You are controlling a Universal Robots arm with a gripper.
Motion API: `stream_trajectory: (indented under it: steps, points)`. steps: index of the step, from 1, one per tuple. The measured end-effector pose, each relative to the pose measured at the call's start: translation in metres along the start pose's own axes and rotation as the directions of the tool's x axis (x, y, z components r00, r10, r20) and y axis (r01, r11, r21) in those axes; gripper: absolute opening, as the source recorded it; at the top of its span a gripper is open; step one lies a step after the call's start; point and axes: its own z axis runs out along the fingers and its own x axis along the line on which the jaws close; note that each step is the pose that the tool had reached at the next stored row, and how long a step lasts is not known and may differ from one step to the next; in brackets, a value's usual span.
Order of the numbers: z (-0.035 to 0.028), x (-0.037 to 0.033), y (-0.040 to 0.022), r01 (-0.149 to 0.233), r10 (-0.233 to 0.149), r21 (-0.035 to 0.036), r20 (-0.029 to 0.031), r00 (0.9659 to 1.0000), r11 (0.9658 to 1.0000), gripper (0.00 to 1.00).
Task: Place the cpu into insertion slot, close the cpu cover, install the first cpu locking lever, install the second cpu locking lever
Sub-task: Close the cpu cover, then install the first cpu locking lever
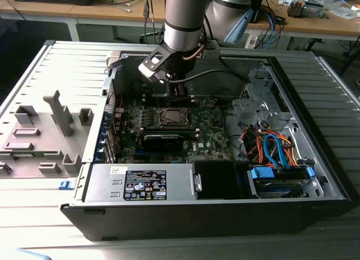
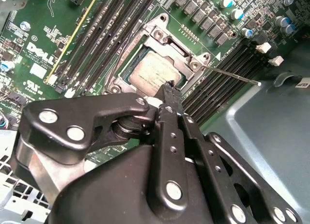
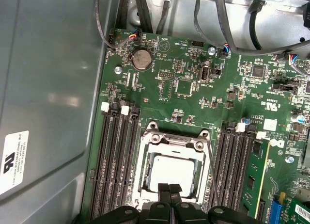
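The pincer (image 2: 169, 88) has its 2 fingers pressed together, gripping nothing. Its tip hangs over the near edge of the cpu (image 2: 154, 74), and I cannot tell whether it touches the metal top. The cpu lies flat in the insertion slot (image 1: 170, 117), which sits in the upper middle of the exterior view, straight below the arm. The cpu cover (image 3: 175, 145) looks to be down around the chip, its window framing it. 1 locking lever (image 2: 232, 74), a thin rod, points away from the socket across the memory slots (image 3: 116, 161), so I judge it unlatched. The pincer's own body hides the socket's nearest edge in both wrist views. A 2nd lever is hard to make out.
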Motion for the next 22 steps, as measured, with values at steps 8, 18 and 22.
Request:
stream_trajectory:
  steps: [8, 18, 22]
  points:
    - [-0.0004, 0.0000, 0.0000, 0.000, 0.000, 0.0000, 0.0000, 1.0000, 1.0000, 0.11]
    - [-0.0004, 0.0000, 0.0000, 0.068, -0.068, 0.0004, 0.0028, 0.9976, 0.9977, 0.11]
    - [-0.0004, 0.0000, 0.0000, 0.102, -0.102, 0.0007, 0.0041, 0.9948, 0.9948, 0.11]
